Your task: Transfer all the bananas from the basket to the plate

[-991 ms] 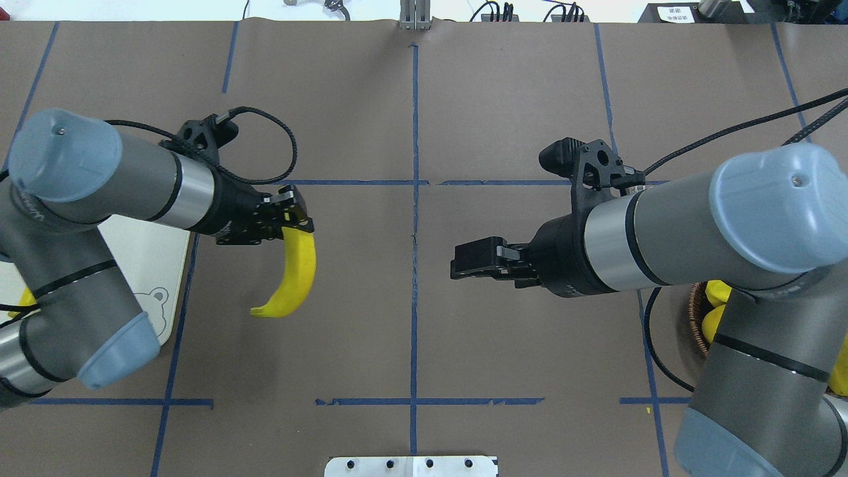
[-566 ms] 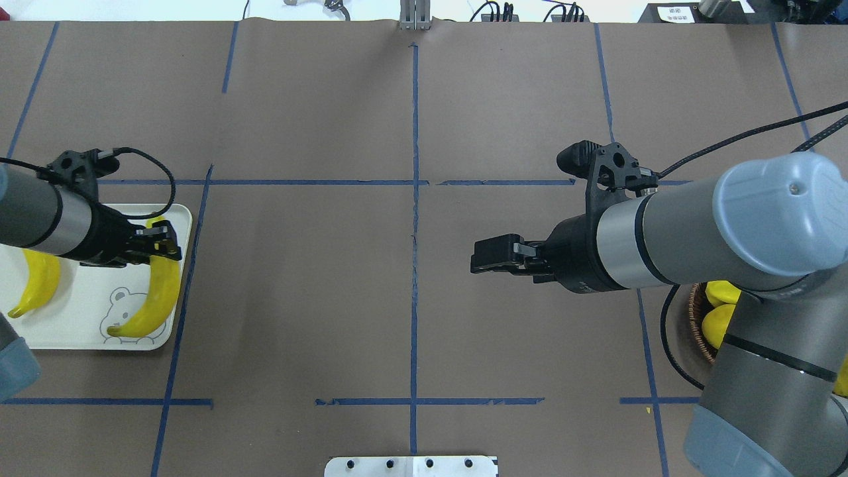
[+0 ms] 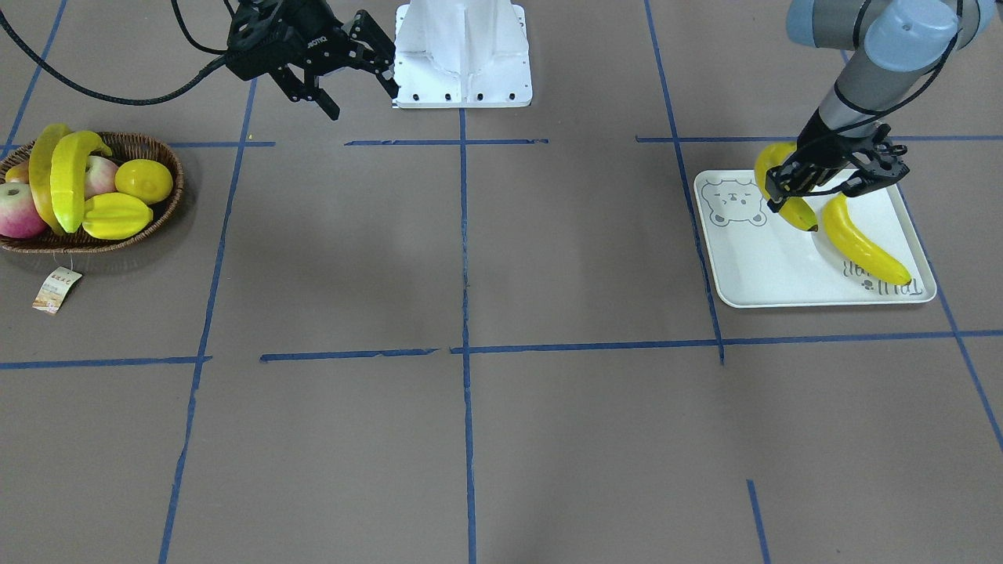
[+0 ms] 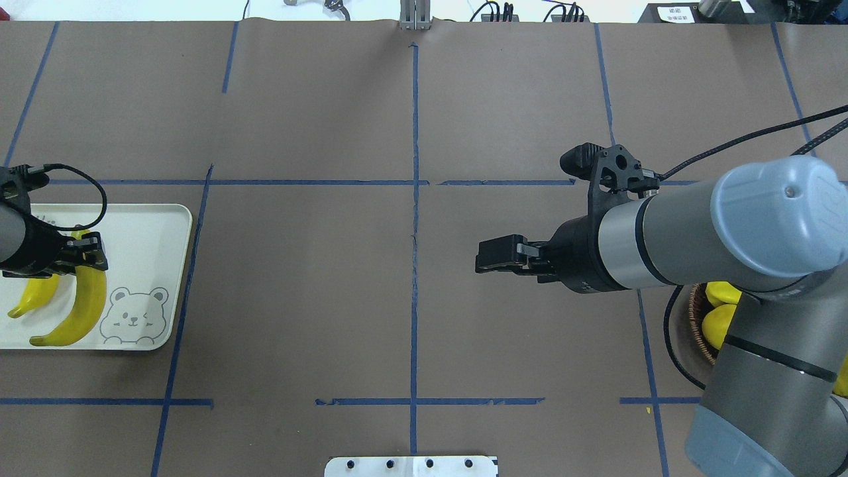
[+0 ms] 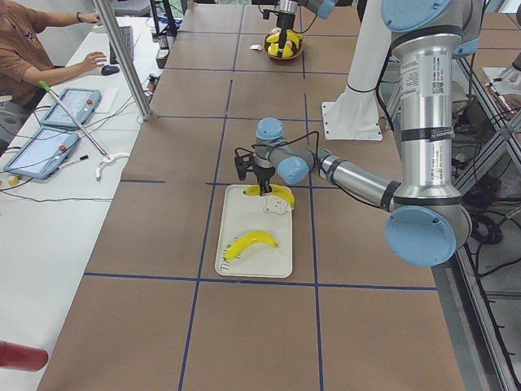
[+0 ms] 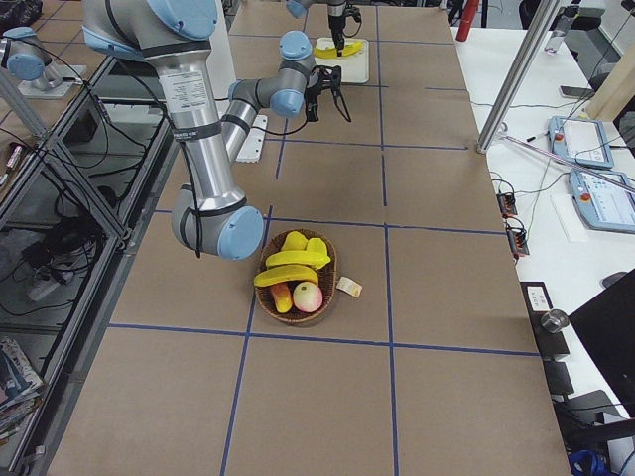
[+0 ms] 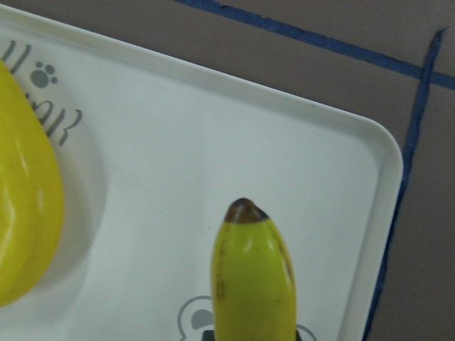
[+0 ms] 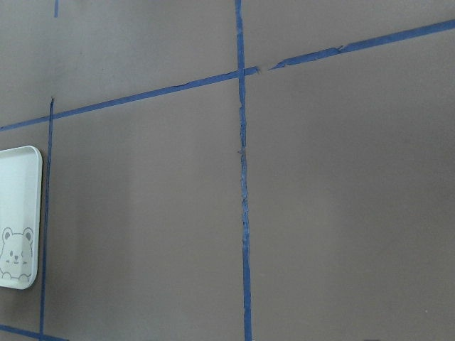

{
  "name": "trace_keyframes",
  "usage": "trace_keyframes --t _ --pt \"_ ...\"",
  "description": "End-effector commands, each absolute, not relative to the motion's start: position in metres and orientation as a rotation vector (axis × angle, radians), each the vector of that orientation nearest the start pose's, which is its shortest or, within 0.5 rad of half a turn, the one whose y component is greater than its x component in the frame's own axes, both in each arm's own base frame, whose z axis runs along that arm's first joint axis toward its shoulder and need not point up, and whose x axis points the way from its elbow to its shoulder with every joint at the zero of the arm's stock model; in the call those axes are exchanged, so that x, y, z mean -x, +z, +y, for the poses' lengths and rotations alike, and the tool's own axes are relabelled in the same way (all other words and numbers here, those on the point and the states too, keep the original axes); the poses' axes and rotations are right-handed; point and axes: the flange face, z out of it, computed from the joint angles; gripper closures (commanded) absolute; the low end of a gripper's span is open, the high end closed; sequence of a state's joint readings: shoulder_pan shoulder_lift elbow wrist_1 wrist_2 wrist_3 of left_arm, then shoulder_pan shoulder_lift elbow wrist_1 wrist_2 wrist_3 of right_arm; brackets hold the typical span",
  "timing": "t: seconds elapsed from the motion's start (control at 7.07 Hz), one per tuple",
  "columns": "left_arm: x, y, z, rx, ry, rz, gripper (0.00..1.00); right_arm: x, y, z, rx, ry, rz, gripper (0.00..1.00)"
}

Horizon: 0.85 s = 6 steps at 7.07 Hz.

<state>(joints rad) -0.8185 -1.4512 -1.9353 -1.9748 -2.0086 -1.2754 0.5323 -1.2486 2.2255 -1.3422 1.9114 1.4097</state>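
The left jaws grip one banana (image 4: 83, 301) over the plate (image 4: 152, 232), just beside a second banana (image 4: 30, 298); released askew, it could roll off the plate's rim. The right jaws gape wide.

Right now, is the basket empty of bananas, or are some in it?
Not empty. The front-facing view shows the basket holding a bright banana and a duller banana, lying across the other fruit.

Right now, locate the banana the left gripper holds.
Overhead view, far left: the held banana is over the plate, between the bear drawing and the other banana.
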Motion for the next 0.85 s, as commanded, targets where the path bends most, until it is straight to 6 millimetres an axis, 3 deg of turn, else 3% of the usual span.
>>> trace_keyframes --t 0.0,0.57,0.71 --pt "-0.248 0.534 -0.413 -0.005 -0.387 0.692 1.00 0.360 0.180 -0.328 -0.125 0.116 -1.225 0.00" --pt "-0.258 0.535 -0.444 -0.025 -0.409 0.688 0.97 0.360 0.178 -0.328 -0.127 0.115 -1.229 0.00" --pt "-0.253 0.538 -0.448 -0.028 -0.420 0.686 0.52 0.359 0.179 -0.327 -0.126 0.116 -1.228 0.00"
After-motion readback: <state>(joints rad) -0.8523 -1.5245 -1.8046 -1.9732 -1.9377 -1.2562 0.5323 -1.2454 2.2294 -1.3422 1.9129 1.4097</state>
